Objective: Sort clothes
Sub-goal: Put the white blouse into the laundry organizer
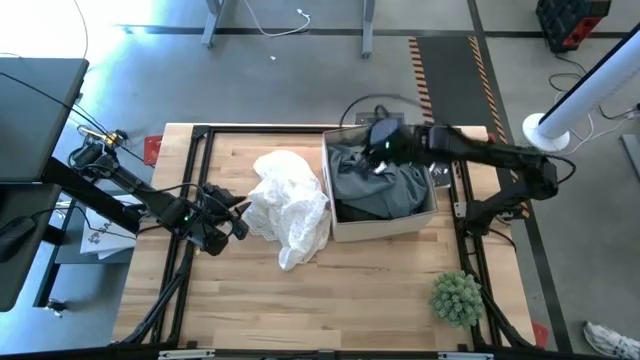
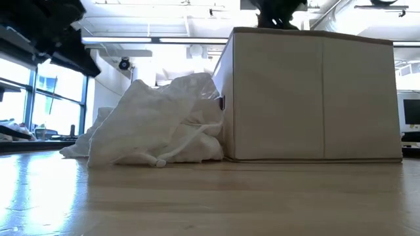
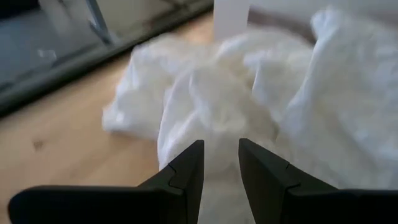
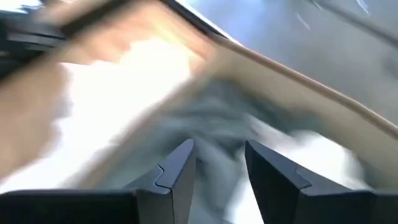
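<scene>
**White garment on desk, grey one in box**

The left gripper, fingers parted and empty, sits near the white garment heaped on the desk. Beyond, the right gripper, fingers released, hovers over the grey-green garment in the box.

The room is bright. In the low view, strong light pours in from the windows and the ceiling lights — the far room looks washed out. The white garment looks soft and fuzzy in the left wrist view. The right wrist view is badly smeared — the box is just recognisable. The table from above looks evenly lit, with soft shadows.
</scene>
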`<state>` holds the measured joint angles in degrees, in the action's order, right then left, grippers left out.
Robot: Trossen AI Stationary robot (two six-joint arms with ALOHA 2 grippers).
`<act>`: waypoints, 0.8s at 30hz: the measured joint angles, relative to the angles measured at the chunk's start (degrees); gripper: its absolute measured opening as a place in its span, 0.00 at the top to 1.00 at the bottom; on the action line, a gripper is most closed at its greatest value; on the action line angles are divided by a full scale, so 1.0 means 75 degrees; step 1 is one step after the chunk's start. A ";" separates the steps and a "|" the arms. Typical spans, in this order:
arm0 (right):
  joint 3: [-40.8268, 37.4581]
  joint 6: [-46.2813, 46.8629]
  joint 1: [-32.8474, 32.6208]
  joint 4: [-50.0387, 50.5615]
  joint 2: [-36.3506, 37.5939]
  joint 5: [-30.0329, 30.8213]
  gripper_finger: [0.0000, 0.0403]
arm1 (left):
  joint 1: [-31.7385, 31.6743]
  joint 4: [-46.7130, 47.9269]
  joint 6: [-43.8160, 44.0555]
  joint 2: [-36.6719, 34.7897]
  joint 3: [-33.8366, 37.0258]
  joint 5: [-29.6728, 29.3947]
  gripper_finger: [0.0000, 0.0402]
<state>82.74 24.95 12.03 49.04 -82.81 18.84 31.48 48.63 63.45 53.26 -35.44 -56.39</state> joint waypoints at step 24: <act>-0.2029 -0.1350 -0.4221 -0.4963 -0.0131 0.0076 0.66 | -0.6081 -0.5940 -0.7541 0.3253 -0.0003 0.7092 0.31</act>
<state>67.53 14.83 -19.62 11.82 -83.79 19.41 -14.13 4.08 6.90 77.65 -35.46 -3.20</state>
